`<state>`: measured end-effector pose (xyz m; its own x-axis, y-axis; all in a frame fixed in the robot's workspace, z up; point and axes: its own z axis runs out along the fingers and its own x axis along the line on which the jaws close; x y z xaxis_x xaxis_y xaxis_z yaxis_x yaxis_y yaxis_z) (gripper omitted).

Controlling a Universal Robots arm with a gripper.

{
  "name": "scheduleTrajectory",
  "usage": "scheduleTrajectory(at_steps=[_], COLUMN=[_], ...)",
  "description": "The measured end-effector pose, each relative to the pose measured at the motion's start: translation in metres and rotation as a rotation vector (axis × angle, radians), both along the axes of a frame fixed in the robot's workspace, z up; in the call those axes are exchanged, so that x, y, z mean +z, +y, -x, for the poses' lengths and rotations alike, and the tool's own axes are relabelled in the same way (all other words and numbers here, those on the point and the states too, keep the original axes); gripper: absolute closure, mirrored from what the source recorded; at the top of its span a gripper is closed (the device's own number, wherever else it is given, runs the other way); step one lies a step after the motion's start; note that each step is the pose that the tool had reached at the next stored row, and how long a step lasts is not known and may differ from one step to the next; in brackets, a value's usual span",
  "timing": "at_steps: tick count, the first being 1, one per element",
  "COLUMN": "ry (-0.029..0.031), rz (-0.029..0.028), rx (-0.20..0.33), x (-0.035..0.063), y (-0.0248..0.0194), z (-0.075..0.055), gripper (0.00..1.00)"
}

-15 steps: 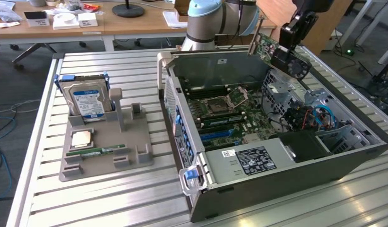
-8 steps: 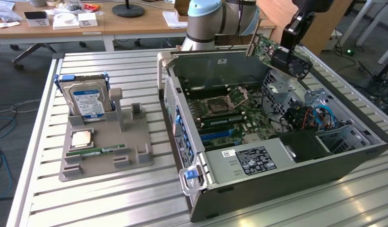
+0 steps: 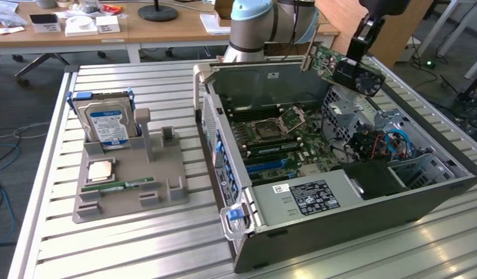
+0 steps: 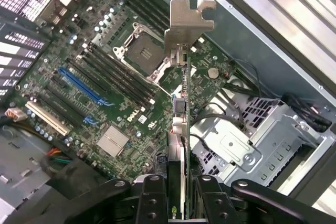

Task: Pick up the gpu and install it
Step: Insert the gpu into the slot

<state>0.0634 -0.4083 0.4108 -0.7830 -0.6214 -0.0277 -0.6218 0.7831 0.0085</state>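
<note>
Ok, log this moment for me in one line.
gripper: shut on gpu | gpu: held aloft, tilted, over open case | motherboard: below card | installed: not yet

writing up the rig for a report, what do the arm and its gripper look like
The arm is a thick silver-grey tube with light blue joint caps. The gripper is matte black, with blocky, angular jaws fastened by round black screws. A dark cable runs along the arm; no markings can be made out on either.

Exterior view high, oblique, far; wrist view close above shared motherboard [image 4: 126,115].
</note>
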Motion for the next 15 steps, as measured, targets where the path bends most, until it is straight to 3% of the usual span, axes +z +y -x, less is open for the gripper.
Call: scheduleTrajectory(at_steps=[9, 15], ry=[0.0000, 0.0000], rz=[0.0040, 0.0040], rx=[0.081, 0.085], x=[0.0000, 0.0000], y=[0.0000, 0.0000], z=[0.0000, 0.0001], gripper=[0.74, 0.74])
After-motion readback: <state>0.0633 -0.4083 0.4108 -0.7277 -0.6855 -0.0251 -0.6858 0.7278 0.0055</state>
